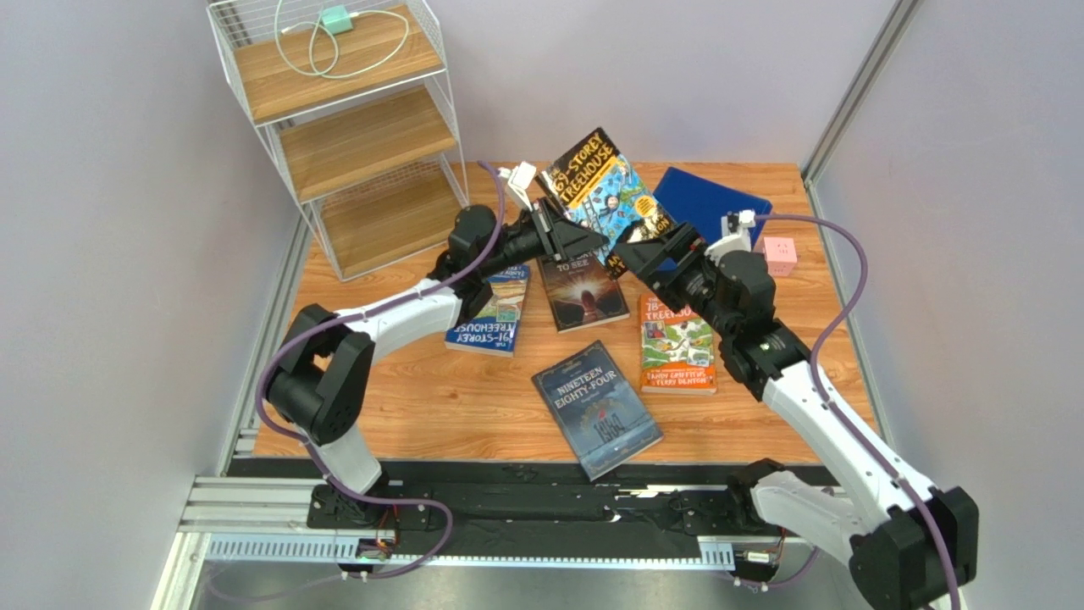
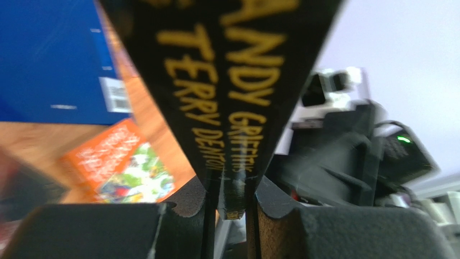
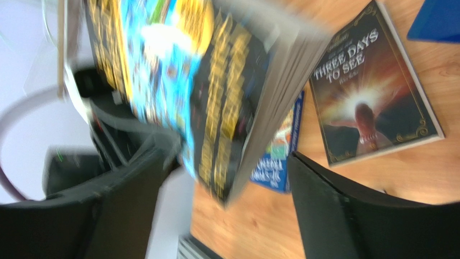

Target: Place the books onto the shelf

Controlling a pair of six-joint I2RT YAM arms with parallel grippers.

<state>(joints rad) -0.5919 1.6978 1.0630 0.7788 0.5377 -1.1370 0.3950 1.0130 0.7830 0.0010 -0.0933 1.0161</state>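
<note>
Your left pincer (image 2: 229,202) is clamped on the yellow-black book (image 1: 608,191), pinching its spine-side edge near the lower end. Your right pincer (image 3: 229,156) stands open around the same book. A gap shows between one finger and the page edges. That view is blurred, so you cannot tell whether the other finger touches the cover.

The book hangs tilted in the air over the far middle of the table (image 1: 484,420), between the two arms. It is to the right of the shelf (image 1: 369,134) and apart from it.

Treat it as a thick paperback that keeps its shape. The glossy cover will probably be slippery, and the book can swing when held by one edge. A deeper bite would likely steady it.

The shelf is thin white wire with pale wooden boards. The top board carries a coiled cable (image 1: 333,48).

Five more books lie flat on the wood-grain table: the plain blue book (image 1: 490,315), The 91-Storey Treehouse, Three Days to See (image 1: 583,290), Nineteen Eighty-Four (image 1: 597,409) and the orange book (image 1: 677,346). Lying flat, they offer only thin edges to grip.
</note>
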